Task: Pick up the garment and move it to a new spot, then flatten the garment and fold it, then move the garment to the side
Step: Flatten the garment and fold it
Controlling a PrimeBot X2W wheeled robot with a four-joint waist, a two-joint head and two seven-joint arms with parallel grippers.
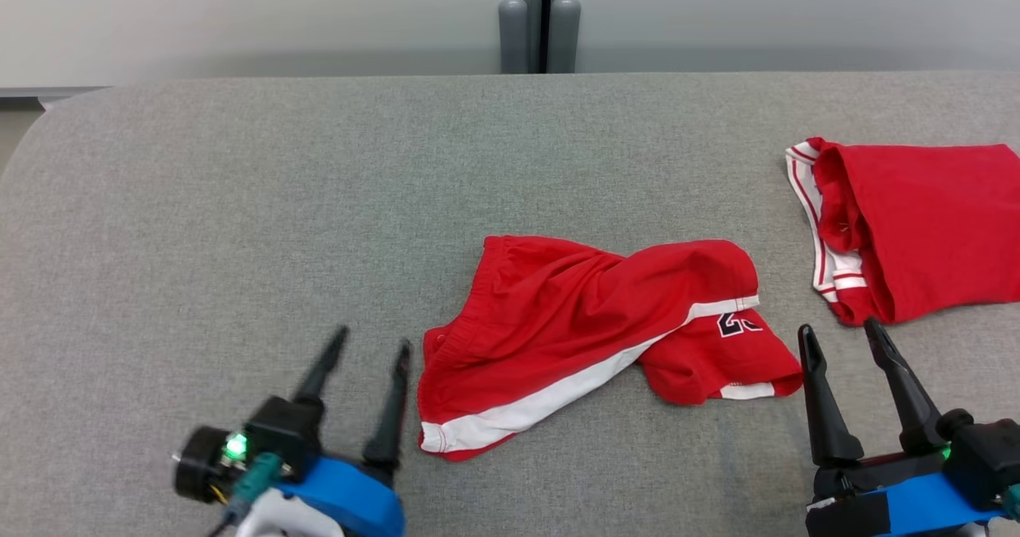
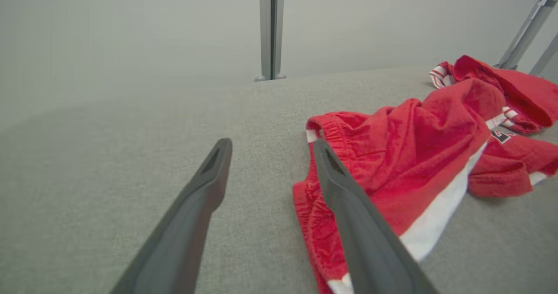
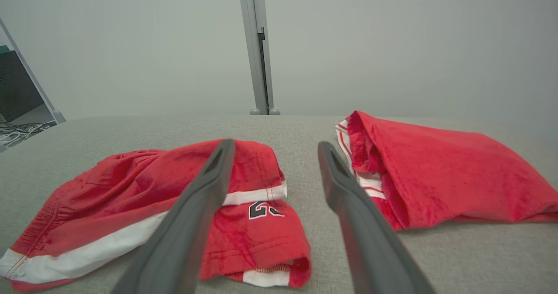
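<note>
The garment (image 1: 590, 322) is a pair of red shorts with white side stripes and a dark number, lying crumpled on the grey cloth table (image 1: 279, 186) near its front middle. My left gripper (image 1: 374, 338) stands open just left of the shorts' waistband, above the table with nothing between its fingers. In the left wrist view the garment (image 2: 405, 154) lies right of and behind the open left gripper (image 2: 272, 142). My right gripper (image 1: 838, 327) stands open just right of the shorts' leg hem. In the right wrist view the garment (image 3: 130, 185) lies left of the open right gripper (image 3: 275, 143).
A second red garment (image 1: 924, 226) with white and red trim lies folded at the table's right edge, also seen as the folded red garment (image 3: 436, 176) in the right wrist view. A grey post (image 1: 540, 19) stands behind the table's far edge. The table's left half is bare cloth.
</note>
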